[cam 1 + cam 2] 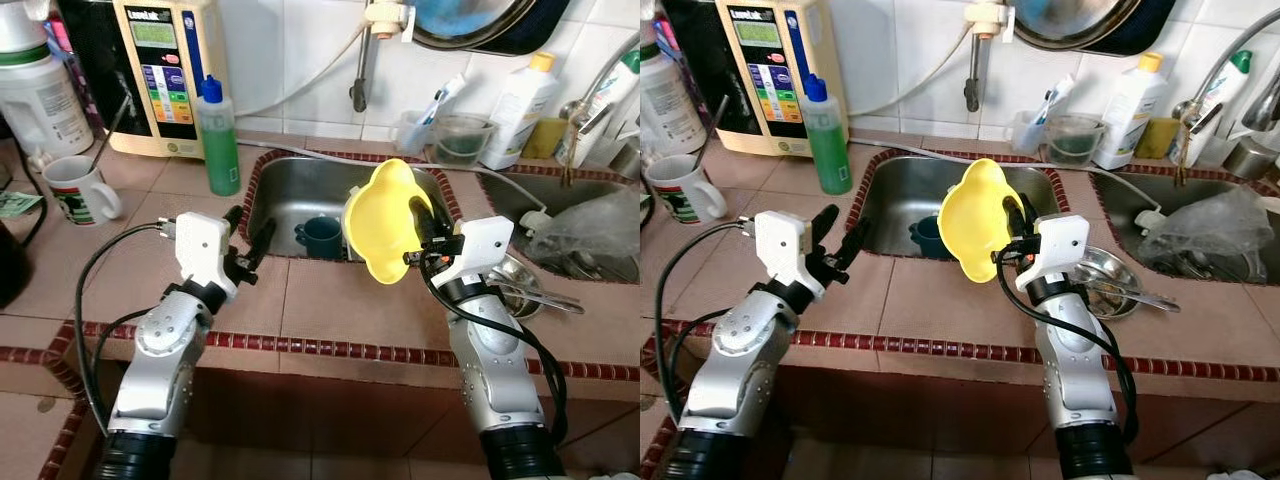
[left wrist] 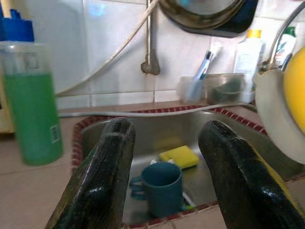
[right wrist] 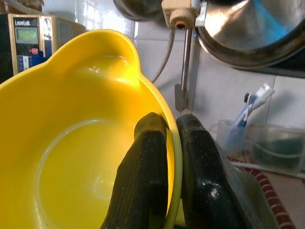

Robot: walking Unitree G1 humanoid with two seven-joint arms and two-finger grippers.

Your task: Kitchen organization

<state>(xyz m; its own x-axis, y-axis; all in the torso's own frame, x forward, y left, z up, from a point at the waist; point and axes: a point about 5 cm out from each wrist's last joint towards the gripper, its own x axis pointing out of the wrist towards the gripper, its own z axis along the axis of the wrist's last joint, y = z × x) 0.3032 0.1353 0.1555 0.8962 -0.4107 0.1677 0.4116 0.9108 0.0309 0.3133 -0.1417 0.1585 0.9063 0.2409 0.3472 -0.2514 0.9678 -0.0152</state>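
Tiled counter, two sink point(image 1: 300, 190) basins — one yellow bowl point(image 1: 380, 222); one mug point(image 1: 322, 237)

A home kitchen: a stainless steel sink point(image 1: 300, 195) sunk in a brown tiled counter point(image 1: 320, 290), green dish soap bottle point(image 1: 218, 140) beside it, white wall tiles point(image 1: 300, 50) behind.

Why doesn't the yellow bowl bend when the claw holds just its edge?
The yellow bowl is probably stiff, light plastic: pinched at its rim by the right claw, it keeps its shape. Its glossy inside may be slippery.
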